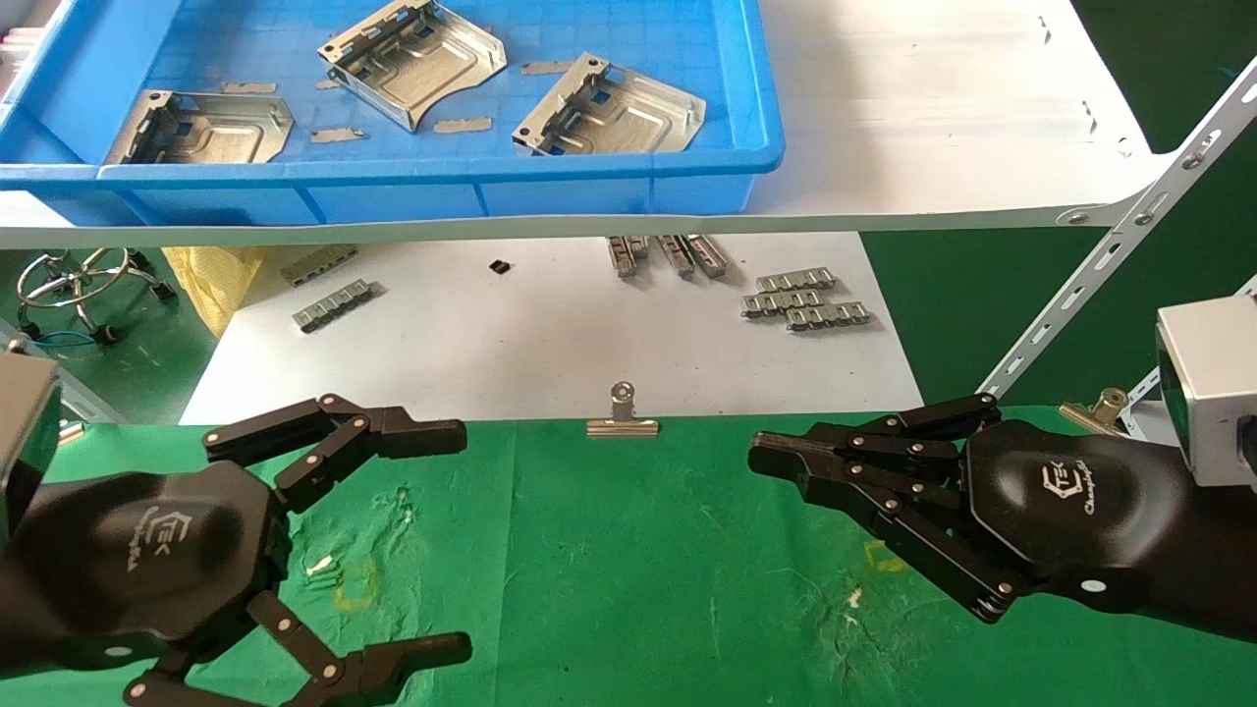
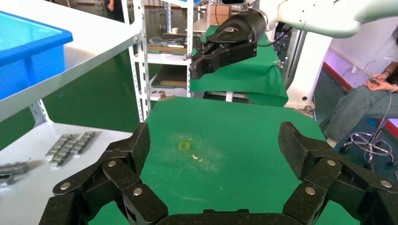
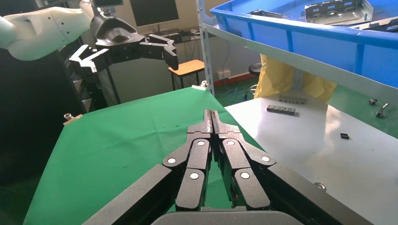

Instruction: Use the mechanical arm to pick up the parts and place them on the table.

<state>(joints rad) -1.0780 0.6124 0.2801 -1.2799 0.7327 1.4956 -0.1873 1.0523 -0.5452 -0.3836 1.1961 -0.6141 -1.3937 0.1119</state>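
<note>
Head view shows the left mechanical arm [image 1: 447, 535] hovering over the green table [image 1: 628, 579] at its left side, fingers spread wide apart and holding nothing. Three silvery parts [image 1: 412, 61] lie in the blue bin [image 1: 550, 182] on the white shelf above, well apart from both hands. At the right, the right mechanical arm [image 1: 776, 457] hovers with fingers pressed together, empty.

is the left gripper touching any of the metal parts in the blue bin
Apart. The head view shows the left gripper open over the green table, while the parts lie in the blue bin.
</note>
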